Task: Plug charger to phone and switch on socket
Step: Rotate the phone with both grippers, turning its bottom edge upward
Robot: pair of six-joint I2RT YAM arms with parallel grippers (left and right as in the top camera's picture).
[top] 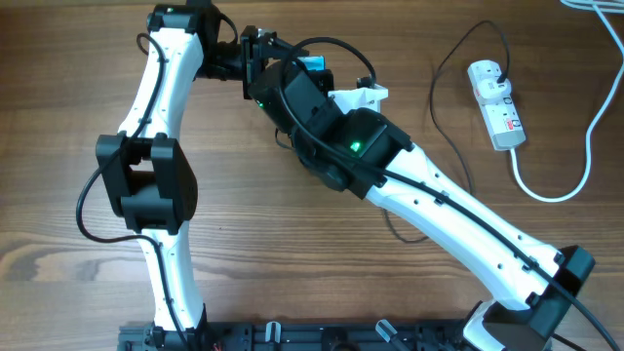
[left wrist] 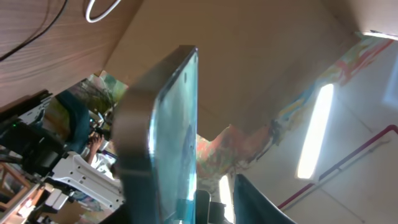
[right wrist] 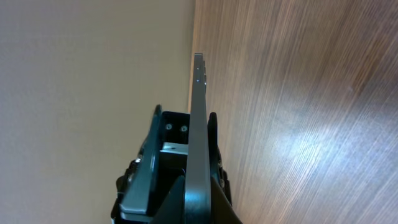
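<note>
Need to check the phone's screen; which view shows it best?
Left wrist: the phone stands tall mid-frame, with its cyan screen and side visible. Right wrist shows only its thin edge; overhead shows a mostly hidden cyan sliver.

Most of phone (top: pixel 314 64) hidden overhead

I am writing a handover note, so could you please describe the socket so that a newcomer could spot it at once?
On the wooden table, look to the right side, toward the far edge. The socket is the short white strip with small red switches, trailing a thick white cord, unlike the thin black cable beside it.
</note>
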